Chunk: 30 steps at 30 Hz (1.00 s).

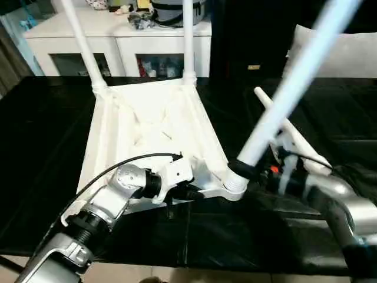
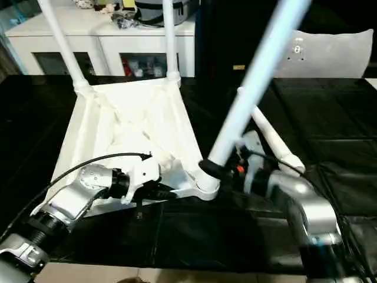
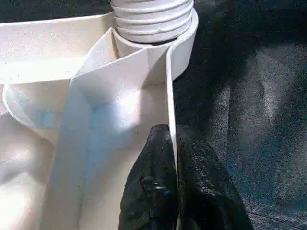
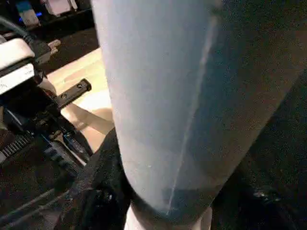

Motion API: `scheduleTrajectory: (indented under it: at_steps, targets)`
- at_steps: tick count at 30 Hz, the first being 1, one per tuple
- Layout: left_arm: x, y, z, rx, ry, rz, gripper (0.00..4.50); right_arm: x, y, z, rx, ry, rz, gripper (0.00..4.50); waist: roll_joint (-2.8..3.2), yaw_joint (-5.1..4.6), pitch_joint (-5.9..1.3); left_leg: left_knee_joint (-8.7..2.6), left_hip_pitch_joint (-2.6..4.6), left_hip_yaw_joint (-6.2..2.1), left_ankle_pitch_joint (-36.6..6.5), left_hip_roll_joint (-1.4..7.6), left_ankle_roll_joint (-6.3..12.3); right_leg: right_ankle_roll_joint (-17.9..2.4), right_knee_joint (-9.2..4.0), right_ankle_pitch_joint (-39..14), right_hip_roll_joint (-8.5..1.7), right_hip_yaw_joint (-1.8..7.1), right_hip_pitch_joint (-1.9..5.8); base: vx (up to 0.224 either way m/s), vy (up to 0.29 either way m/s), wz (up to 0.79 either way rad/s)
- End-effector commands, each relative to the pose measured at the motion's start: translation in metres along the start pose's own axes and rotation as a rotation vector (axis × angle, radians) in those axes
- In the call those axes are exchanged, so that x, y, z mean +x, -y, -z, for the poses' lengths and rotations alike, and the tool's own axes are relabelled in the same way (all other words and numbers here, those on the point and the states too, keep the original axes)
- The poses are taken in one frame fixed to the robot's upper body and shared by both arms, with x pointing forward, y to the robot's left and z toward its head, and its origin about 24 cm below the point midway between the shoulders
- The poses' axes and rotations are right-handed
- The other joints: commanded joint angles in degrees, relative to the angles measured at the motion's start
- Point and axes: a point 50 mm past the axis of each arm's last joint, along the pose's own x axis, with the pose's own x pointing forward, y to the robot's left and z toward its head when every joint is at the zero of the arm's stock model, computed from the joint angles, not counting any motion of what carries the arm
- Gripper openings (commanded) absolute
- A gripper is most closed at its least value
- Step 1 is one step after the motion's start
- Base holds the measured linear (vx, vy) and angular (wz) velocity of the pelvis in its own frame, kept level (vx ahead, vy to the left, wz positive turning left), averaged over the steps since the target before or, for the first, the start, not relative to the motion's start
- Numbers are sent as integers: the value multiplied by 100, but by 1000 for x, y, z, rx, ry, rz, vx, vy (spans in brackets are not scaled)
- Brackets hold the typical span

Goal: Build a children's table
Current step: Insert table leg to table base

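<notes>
The white tabletop (image 1: 153, 124) lies upside down on the black table, ribs facing up. Two legs (image 1: 82, 47) (image 1: 188, 41) stand upright in its far corner sockets. A third leg (image 1: 288, 94) leans to the right out of the near right socket (image 1: 234, 186), its threaded end (image 3: 153, 19) sitting in that socket. My right gripper (image 1: 241, 169) is shut on this leg just above the socket, one black finger (image 4: 96, 182) showing beside the tube (image 4: 182, 96). My left gripper (image 3: 176, 158) is shut on the tabletop's thin near rim, close to that same corner. A fourth leg (image 2: 274, 138) lies on the table behind my right arm.
A white cabinet (image 1: 118, 35) with clutter on top stands behind the table. A grey panel (image 2: 330, 53) rests at the back right. The black table surface (image 1: 47, 135) runs wide on both sides, and its front edge lies just below my forearms.
</notes>
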Motion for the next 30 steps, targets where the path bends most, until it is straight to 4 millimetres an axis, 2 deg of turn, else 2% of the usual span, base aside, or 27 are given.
scheduleTrajectory:
  at_steps: [1, 2, 3, 7, 8, 11, 12, 13, 14, 16, 17, 20, 21, 22, 23, 24, 25, 26, 27, 29, 30]
  targets:
    - [-13, -14, -13, 21, 91, -92, 0, -2, -6, 30, -26, -191, -14, 188, -116, -41, -278, -450, 92, -120, -2012, 232, 22, -419, -674, -3361, -308, 194, 125, 0, 0, 0]
    - [-12, -14, -13, 21, 90, -92, 0, -2, -7, 30, -29, -194, -15, 188, -135, -41, -273, -452, 89, -118, -2036, 231, 25, -405, -674, -3356, -305, 199, 123, 0, 0, 0]
    - [-12, -14, -13, 23, 84, -86, 0, -2, -8, 33, -71, -244, -30, 188, -119, -45, -262, -452, 86, -120, -2084, 219, 17, -380, -682, -3488, -310, 194, 121, 0, 0, 0]
    - [-11, -13, -12, 34, 71, -76, 0, 0, -8, 36, -98, -289, -50, 188, -117, -72, -246, -440, 100, -139, -2242, 203, -2, -250, -734, -3867, -319, 166, 99, 0, 0, 0]
    - [-12, -13, -11, 38, 65, -71, 0, 1, -7, 37, -100, -300, -57, 188, -109, -83, -244, -432, 118, -142, -2315, 195, -6, -220, -753, -3943, -316, 153, 84, 0, 0, 0]
    - [-13, -14, -11, 62, 46, -45, 0, 6, -5, 39, -105, -342, -94, 188, -73, -147, -234, -461, 131, -169, -2543, 202, -14, -225, -781, -3949, -309, 105, 104, 0, 0, 0]
    - [-13, -16, -13, 73, 44, -34, 0, 8, -5, 41, -87, -349, -114, 188, -50, -157, -233, -461, 181, -168, -2655, 208, -24, -239, -809, -3952, -306, 104, 81, 0, 0, 0]
    - [-13, -16, -13, 73, 44, -34, 0, 8, -5, 41, -87, -349, -114, 188, -56, -173, -230, -458, 194, -168, -2709, 199, -20, -253, -824, -3968, -300, 95, 72, 0, 0, 0]
    - [-13, -17, -15, 81, 50, -25, 0, 9, -5, 42, -70, -349, -124, 188, -35, -180, -225, -472, 192, -182, -2775, 208, -41, -264, -823, -3948, -309, 94, 88, 0, 0, 0]
    - [-14, -20, -19, 90, 56, -16, 0, 10, -4, 43, -47, -343, -130, 188, -49, -200, -238, -494, 184, -193, -2814, 220, -45, -289, -811, -3838, -312, 93, 116, 0, 0, 0]
    - [-14, -24, -22, 103, 60, -10, 0, 11, -3, 44, -22, -334, -130, 188, 10, -232, -236, -513, 175, -197, -2888, 222, -47, -349, -818, -3700, -304, 94, 116, 0, 0, 0]
    - [-14, -33, -32, 126, 70, 0, 0, 12, -1, 47, 11, -333, -135, 188, 27, -263, -237, -557, 157, -217, -2948, 250, -69, -533, -765, -3254, -317, 114, 161, 0, 0, 0]
    - [-14, -37, -36, 138, 69, 0, 0, 13, -2, 47, 8, -342, -144, 188, 14, -265, -233, -561, 159, -211, -2988, 254, -74, -600, -754, -3185, -319, 122, 159, 0, 0, 0]
    - [-14, -42, -40, 150, 65, -6, 0, 14, -3, 48, 4, -350, -154, 188, 65, -266, -176, -577, 155, -212, -3060, 248, -72, -602, -772, -3226, -316, 129, 133, 0, 0, 0]
    - [-14, -42, -40, 150, 65, -6, 0, 14, -3, 48, 4, -350, -154, 188, 39, -279, -174, -564, 180, -191, -3118, 232, -61, -576, -812, -3324, -296, 124, 115, 0, 0, 0]
    - [-14, -48, -44, 162, 56, -24, 0, 16, -5, 47, -2, -355, -165, 188, 12, -262, -185, -558, 193, -197, -3066, 241, -70, -632, -785, -3312, -329, 141, 133, 0, 0, 0]
    - [-14, -48, -44, 162, 56, -25, 0, 16, -5, 47, -3, -355, -165, 188, 33, -259, -156, -561, 186, -197, -3076, 234, -57, -611, -800, -3381, -327, 138, 122, 0, 0, 0]
    - [-14, -51, -45, 164, 53, -33, 0, 17, -7, 47, -4, -354, -169, 188, 12, -250, -166, -559, 203, -200, -3063, 245, -66, -607, -798, -3420, -339, 144, 127, 0, 0, 0]
    - [-15, -53, -46, 164, 51, -41, 0, 18, -7, 46, -5, -352, -170, 188, 10, -251, -153, -568, 176, -207, -3033, 244, -54, -596, -796, -3458, -346, 139, 146, 0, 0, 0]
    - [-19, -58, -44, 156, 37, -65, 0, 20, -8, 47, -11, -345, -149, 188, 25, -249, -137, -573, 178, -213, -3047, 245, -52, -572, -806, -3537, -351, 139, 135, 0, 0, 0]
    - [-20, -58, -42, 151, 34, -69, 0, 21, -8, 47, -12, -343, -142, 188, 11, -257, -131, -575, 166, -216, -3037, 238, -49, -554, -811, -3590, -353, 139, 136, 0, 0, 0]
